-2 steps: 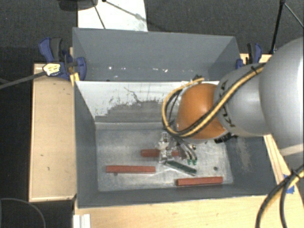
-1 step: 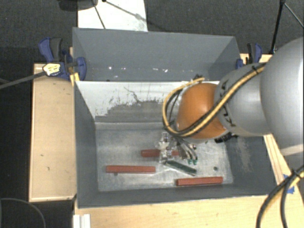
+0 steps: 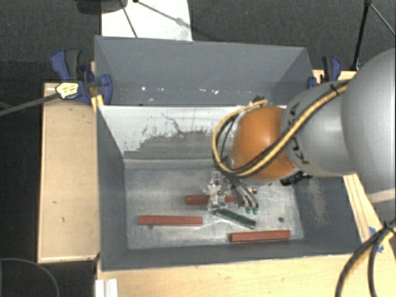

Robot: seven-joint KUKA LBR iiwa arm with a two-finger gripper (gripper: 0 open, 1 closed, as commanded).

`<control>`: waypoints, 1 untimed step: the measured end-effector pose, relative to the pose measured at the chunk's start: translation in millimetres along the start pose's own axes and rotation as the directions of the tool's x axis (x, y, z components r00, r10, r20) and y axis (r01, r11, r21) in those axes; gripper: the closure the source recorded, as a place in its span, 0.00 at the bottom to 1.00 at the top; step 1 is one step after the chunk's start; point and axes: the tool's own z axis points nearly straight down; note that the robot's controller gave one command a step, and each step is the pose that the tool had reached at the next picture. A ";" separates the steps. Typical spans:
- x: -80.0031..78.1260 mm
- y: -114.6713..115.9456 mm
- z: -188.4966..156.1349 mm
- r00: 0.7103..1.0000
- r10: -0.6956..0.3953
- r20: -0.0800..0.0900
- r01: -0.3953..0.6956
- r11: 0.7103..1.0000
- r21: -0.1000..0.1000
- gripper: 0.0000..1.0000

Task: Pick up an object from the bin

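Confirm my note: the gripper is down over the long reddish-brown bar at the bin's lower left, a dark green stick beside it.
Wrong bar. The camera view shows the gripper down over the short reddish-brown bar near the floor's middle; the long bar at lower left lies apart. The dark green stick is beside the gripper.

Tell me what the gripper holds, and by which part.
Cannot be told: the gripper sits low over a short red-brown bar and a dark green stick mid-bin, its grip hidden.

Arm reaches in from right; orange wrist cover angled downward; gripper low, pointing down.
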 end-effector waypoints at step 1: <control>2.6 -0.3 -15.6 1.000 0.000 -0.024 0.000 1.000 0.004 1.00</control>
